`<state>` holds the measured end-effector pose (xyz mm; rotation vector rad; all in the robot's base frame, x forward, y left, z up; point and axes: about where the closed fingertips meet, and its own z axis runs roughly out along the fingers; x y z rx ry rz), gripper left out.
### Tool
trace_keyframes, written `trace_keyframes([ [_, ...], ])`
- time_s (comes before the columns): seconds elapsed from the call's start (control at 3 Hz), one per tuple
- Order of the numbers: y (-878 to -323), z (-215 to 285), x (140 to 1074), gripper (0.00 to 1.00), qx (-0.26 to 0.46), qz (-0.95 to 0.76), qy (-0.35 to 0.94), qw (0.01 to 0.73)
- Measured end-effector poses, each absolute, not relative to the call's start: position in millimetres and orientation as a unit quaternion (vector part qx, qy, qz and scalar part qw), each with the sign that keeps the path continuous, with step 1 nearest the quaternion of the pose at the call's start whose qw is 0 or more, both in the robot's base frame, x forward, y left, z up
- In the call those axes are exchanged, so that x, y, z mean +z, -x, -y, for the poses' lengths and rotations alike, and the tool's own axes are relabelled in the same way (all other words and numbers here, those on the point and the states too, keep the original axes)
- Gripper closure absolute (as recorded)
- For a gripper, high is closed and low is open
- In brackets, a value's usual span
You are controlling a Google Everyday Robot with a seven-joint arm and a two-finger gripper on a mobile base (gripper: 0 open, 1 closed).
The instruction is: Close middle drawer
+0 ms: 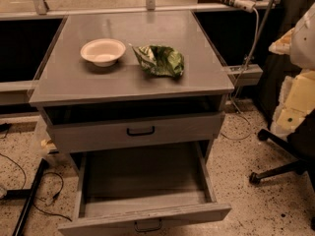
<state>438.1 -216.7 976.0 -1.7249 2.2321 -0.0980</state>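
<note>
Gripper: not made out in the camera view; its state cannot be told.

Item 1. Middle drawer [142, 183], at 6 o'clock: it is pulled far out of the grey cabinet [133, 80], its grey floor is exposed, and its low front with a small black handle [147, 225] is cut by the lower edge.

Item 2. Upper drawer [98, 134], at centre: it is drawn out slightly, and a dark gap is left beneath the top.

Item 3. White bowl [103, 51] and crumpled green bag [160, 60], set near each other on the top, at 12 o'clock.

Item 4. Chair base [280, 168] with castors, at 4 o'clock: it is placed near the open drawer's right side, apart from it.

Item 5. Black cables [56, 193], at 8 o'clock: they are laid on the speckled floor [246, 205] just beside the drawer's left side.
</note>
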Motion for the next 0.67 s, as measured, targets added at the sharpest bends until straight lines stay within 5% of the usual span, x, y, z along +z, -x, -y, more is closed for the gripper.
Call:
trace_keyframes([
  [0.67, -420.3, 218.8, 935.8, 0.00, -0.003, -0.785, 0.600, 0.157],
])
